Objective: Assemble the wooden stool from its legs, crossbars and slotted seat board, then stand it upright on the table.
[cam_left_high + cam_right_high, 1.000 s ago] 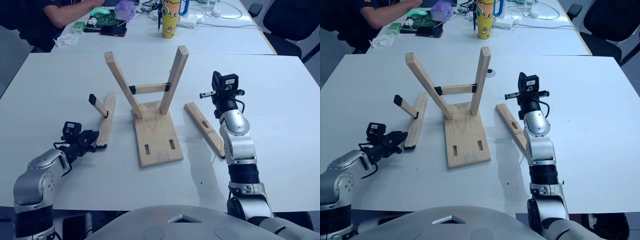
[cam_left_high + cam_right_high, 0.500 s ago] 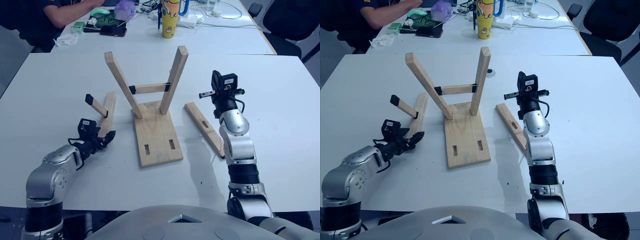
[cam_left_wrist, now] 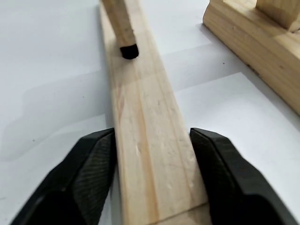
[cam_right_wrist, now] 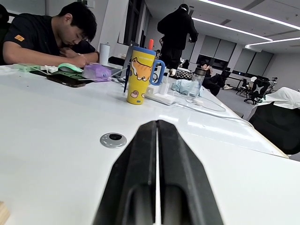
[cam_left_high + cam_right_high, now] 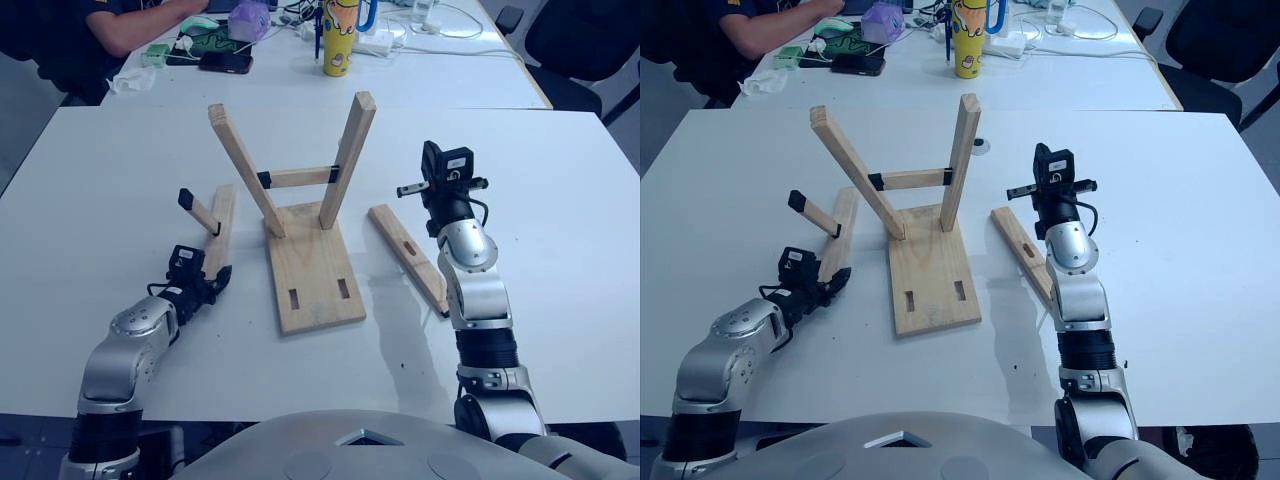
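Head view: seat board [image 5: 308,268] lies flat mid-table, its two empty slots at the end facing the near edge. Two legs [image 5: 345,160] stand in its far end, splayed and joined by a crossbar [image 5: 298,177]. A loose left leg [image 5: 216,236] lies flat just off the board's left side, running near edge to far edge, with a short black-capped crossbar stub [image 5: 196,211] sticking up from it. A loose right leg [image 5: 408,256] lies flat off the board's right side, angled, its near end pointing at the near right corner. My left claw [image 5: 212,283] is down at the table [image 5: 100,180] at the near end of the loose left leg. My right claw [image 5: 408,188] is held up above the table, to the right of and beyond the far end of the loose right leg, touching nothing

Left wrist view: my claw is spread wide, one finger [image 3: 89,178] on each side of the leg, both close against its edges. Can't tell if they press on it. Leg is flat on the table between them. Stub's black cap sits on the leg further along, seat board edge off to one side

Right wrist view: fingers [image 4: 140,187] pressed together, nothing between them. Beyond them: white tabletop, a round grommet [image 4: 113,139], a yellow mug [image 4: 141,75] on the next table past the far edge
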Robot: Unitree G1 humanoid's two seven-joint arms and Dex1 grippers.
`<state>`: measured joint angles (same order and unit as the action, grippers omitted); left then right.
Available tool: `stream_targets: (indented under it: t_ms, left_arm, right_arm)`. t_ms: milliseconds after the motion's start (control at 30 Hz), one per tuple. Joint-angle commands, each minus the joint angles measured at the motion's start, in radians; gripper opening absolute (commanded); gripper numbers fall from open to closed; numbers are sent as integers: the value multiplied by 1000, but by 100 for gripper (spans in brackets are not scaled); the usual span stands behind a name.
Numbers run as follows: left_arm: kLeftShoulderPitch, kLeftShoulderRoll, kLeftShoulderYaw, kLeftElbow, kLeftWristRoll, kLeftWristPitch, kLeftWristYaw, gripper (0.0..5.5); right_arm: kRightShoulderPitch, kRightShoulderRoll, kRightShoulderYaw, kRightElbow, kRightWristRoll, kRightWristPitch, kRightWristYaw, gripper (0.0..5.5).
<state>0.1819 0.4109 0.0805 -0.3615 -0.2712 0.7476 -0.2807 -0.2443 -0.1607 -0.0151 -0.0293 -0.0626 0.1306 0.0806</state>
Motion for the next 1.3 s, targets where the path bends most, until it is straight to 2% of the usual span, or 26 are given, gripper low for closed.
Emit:
stream_targets:
  t_ms: [33, 267, 533, 733, 800, 867, 967, 1067, 1167, 1300]
  left_arm:
    - [4, -12, 13, 30, 6, 26, 13, 216]
    - [-38, -19, 41, 38, 32, -32, 40, 207]
    - [-166, -32, 199, 40, 44, -240, 113, 207]
    - [-375, 11, 319, -77, -55, -339, 98, 207]
    - [-446, 36, 333, -126, -117, -326, 71, 207]
    - [-508, 58, 332, -179, -210, -273, 44, 207]
    - [-546, 115, 282, -268, -259, -230, -1, 207]
    - [-549, 161, 206, -304, -233, -222, -55, 207]
    - [-557, 167, 142, -320, -223, -218, -87, 207]
    - [-588, 164, 77, -320, -224, -213, -123, 207]
  right_arm:
    - [-13, -4, 2, 7, 0, -9, 5, 0]
    - [-12, -4, -1, 6, 0, -9, 2, 0]
    - [-61, -12, -21, 22, 17, -4, 7, 0]
    - [-242, -25, -120, 34, 160, 53, 46, 0]
    - [-326, -23, -162, 19, 270, 118, 87, 0]
    - [-414, -13, -214, -22, 468, 257, 146, 0]
    - [-543, -4, -340, -100, 1001, 596, 149, 0]
    - [-627, -34, -386, -125, 1451, 712, 42, 32]
    - [-665, -68, -374, -117, 1672, 734, -33, 83]
    - [-666, -99, -339, -98, 1822, 752, -82, 149]
